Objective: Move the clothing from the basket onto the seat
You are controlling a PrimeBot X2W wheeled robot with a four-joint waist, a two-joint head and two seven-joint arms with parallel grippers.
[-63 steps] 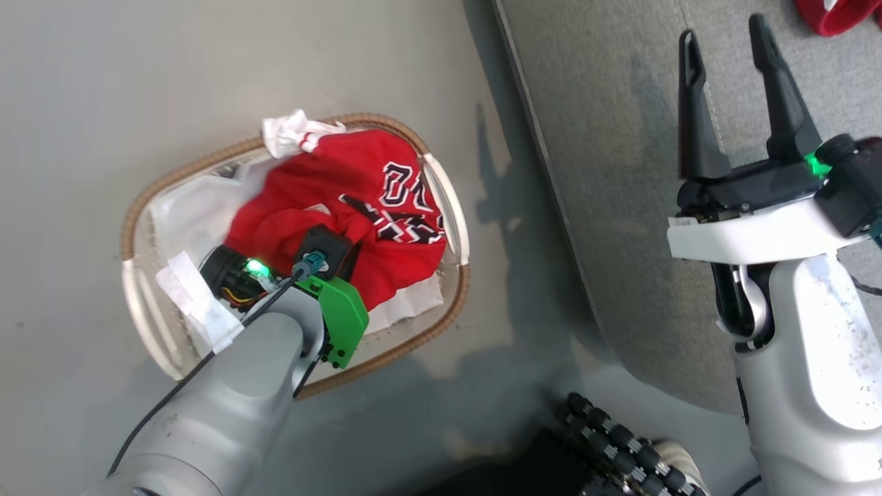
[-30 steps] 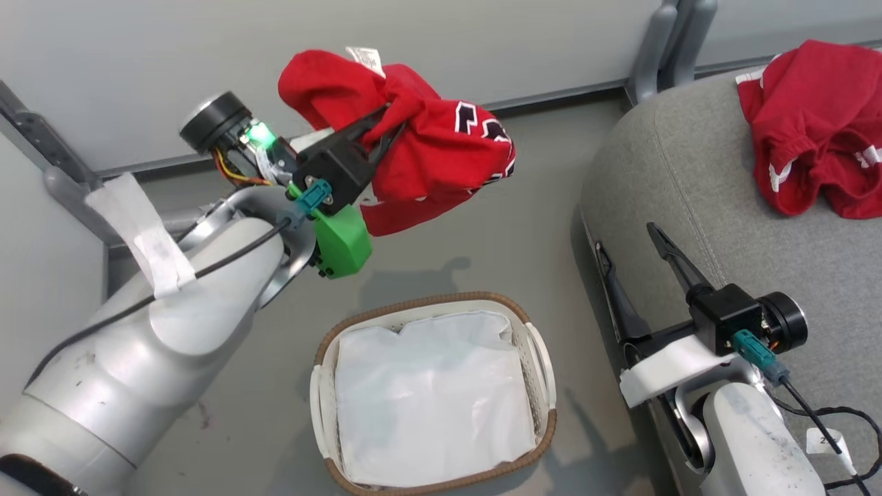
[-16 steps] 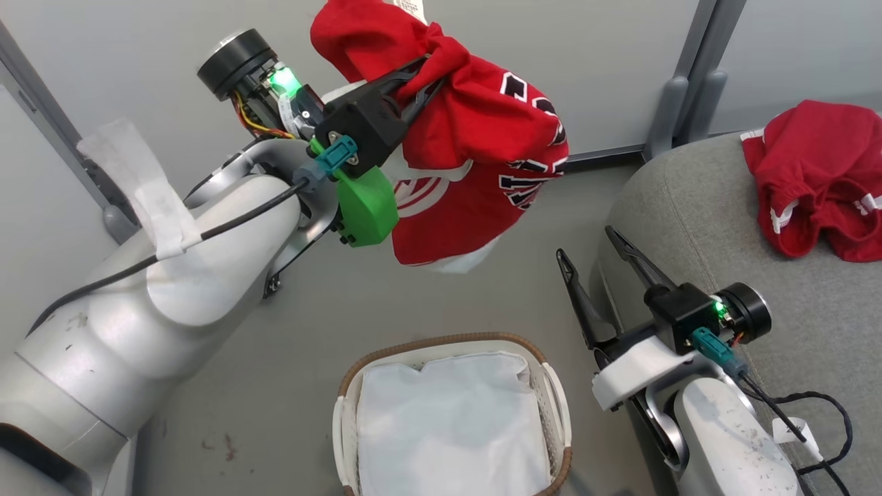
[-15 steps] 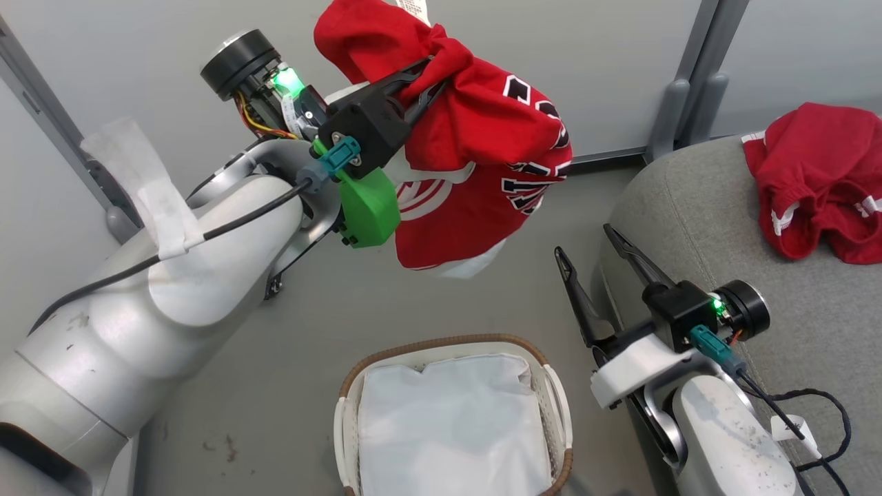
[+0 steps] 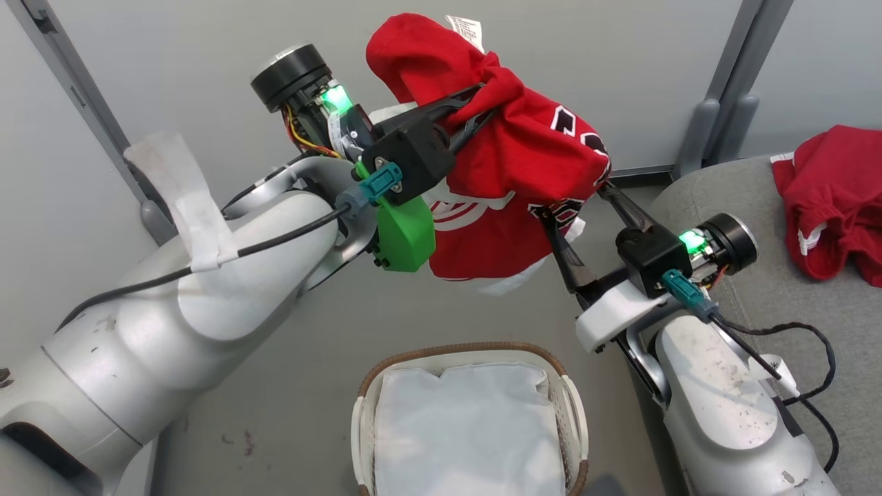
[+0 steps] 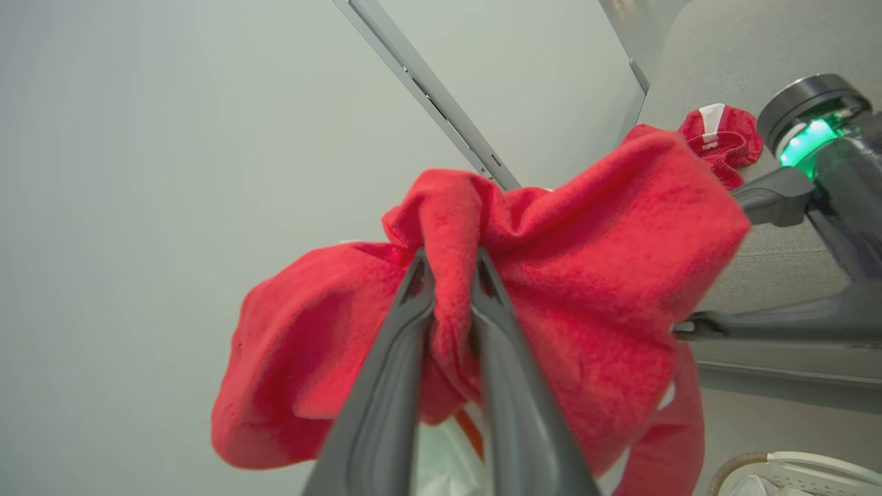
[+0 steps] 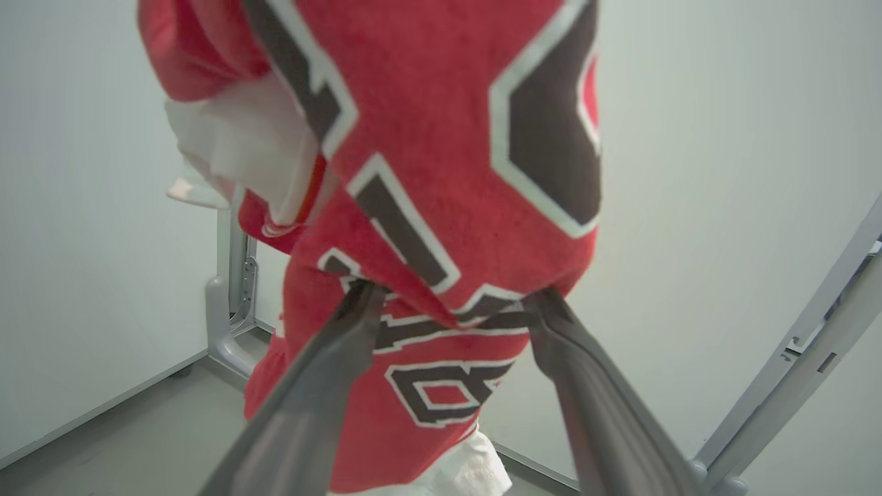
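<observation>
Now the left gripper [image 6: 448, 269] pinches the red jersey [image 5: 524, 158] tightly, up in the air. The right gripper [image 7: 455, 300] stands wide open, its 2 fingers [image 7: 331, 372] astride the jersey's lower fold.

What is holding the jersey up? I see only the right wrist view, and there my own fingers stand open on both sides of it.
Observer: The left hand is shut on the jersey; it pinches a fold of the red cloth between its fingers.
Operator: Is there more red clothing in the basket?
Observer: No. The basket holds the white liner and no red cloth that I can see.
Operator: And the seat?
Observer: One red garment lies crumpled on the grey seat, at the far right of the head view.
</observation>
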